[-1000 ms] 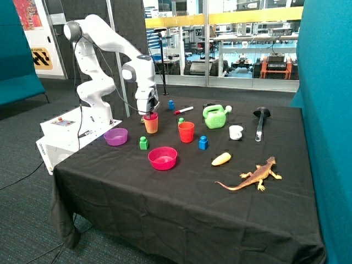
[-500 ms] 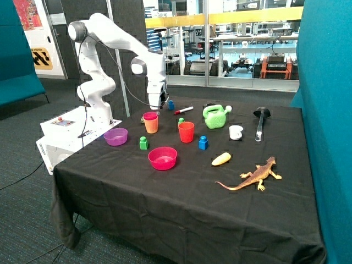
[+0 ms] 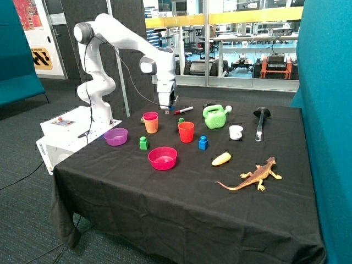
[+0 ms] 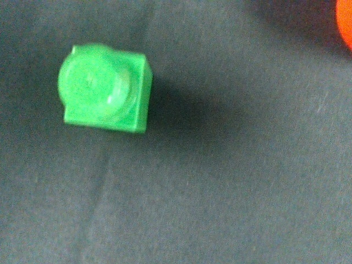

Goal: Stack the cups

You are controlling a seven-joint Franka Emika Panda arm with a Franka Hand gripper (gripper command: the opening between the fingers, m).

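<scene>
**Two cups nested, red-orange cup waiting**

In the outside view the gripper (image 3: 166, 103) hangs in the air in the upper middle of the frame, above the back part of the black table (image 3: 181, 203), carrying nothing that can be seen. Whether its claw is apart or together I cannot tell: from this distance the fingertips are only a dark tip, and the wrist view does not show them at all.

Left of centre stands the magenta-pink cup (image 3: 150, 116), seated inside an orange cup (image 3: 151, 126) so that only its rim shows above the orange wall. That pairing reads as the first half of the stacking already done. The red-orange cup (image 3: 186, 132) stands alone just to the right, upright and apart from the pair, so it is probably the piece left to handle.

The wrist view looks straight down on a green block (image 4: 104, 88) lying on the cloth, with a sliver of the red-orange cup at the upper right corner. This suggests the arm is raised near that cup, high enough to clear the rims.
</scene>
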